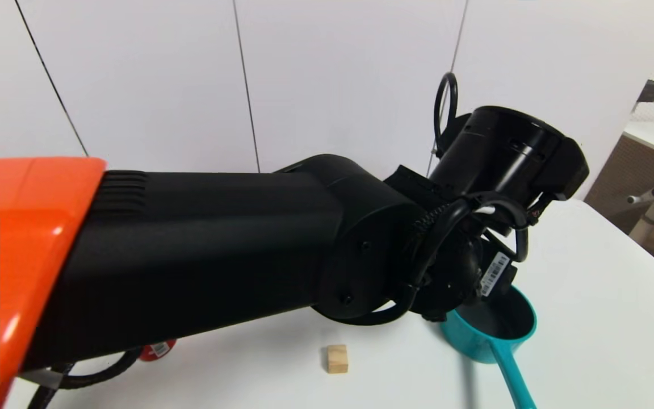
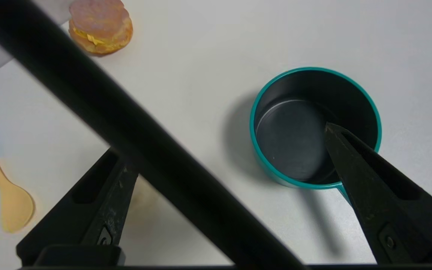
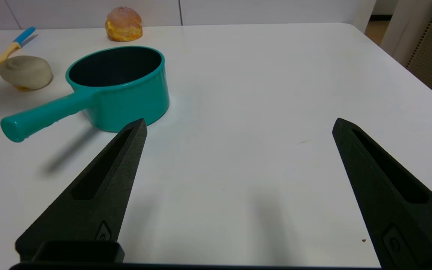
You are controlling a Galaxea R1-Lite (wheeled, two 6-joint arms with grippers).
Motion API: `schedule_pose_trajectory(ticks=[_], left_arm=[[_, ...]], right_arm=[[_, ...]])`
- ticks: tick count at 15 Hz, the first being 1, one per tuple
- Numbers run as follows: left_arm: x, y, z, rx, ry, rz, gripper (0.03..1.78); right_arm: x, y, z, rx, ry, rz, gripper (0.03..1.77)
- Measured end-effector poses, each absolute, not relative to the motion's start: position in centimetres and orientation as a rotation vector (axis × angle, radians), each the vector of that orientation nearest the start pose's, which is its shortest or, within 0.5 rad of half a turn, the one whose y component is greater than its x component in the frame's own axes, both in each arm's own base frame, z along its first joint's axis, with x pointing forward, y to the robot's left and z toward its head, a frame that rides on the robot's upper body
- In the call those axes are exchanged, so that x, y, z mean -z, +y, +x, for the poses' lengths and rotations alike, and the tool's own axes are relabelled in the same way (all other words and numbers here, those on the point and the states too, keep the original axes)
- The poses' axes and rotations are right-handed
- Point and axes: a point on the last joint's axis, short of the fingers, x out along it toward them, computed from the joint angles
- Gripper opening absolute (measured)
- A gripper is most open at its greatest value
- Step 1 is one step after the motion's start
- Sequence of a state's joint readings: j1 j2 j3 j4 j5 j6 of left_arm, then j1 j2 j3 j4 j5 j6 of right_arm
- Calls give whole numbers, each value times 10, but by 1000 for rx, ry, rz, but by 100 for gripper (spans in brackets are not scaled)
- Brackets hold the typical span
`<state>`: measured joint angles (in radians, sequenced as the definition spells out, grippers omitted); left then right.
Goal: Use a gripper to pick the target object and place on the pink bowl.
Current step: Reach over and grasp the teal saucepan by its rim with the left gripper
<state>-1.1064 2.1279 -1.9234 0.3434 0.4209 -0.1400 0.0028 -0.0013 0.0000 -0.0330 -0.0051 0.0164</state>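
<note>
Currently left gripper (image 2: 223,150) dominates frame centre, fingers wide apart, holding nothing, one fingertip over the teal saucepan (image 2: 315,125) at centre right on the white table (image 2: 208,48). Right gripper (image 3: 238,125) also spread wide, empty. Yellow spoon (image 2: 8,197) lower left.

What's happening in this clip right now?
The left gripper hovers open over the teal saucepan, one finger over the pan's inside, the other outside it. Nothing is gripped; the pan sits on the white table. The right gripper is open and idle above bare table, beside the pan. No pink bowl shows.
</note>
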Motion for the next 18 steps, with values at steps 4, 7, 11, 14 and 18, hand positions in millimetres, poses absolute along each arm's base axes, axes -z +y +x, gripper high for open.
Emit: schedule_pose_trajectory(ticks=[4, 7, 11, 14, 18], left_arm=[[-214, -397, 208, 628, 490, 277, 169], [-194, -406, 213, 619, 519, 292, 169], [-169, -415, 219, 591, 569, 280, 169], [-159, -421, 223, 586, 568, 265, 169], [-149, -421, 230, 573, 583, 275, 125]], right_arm=[[-79, 0, -23, 2, -34, 17, 171], [-79, 0, -23, 2, -34, 17, 171], [-79, 0, -23, 2, -34, 16, 171], [-79, 0, -23, 1, -34, 17, 171], [-79, 0, -23, 2, -34, 17, 171]])
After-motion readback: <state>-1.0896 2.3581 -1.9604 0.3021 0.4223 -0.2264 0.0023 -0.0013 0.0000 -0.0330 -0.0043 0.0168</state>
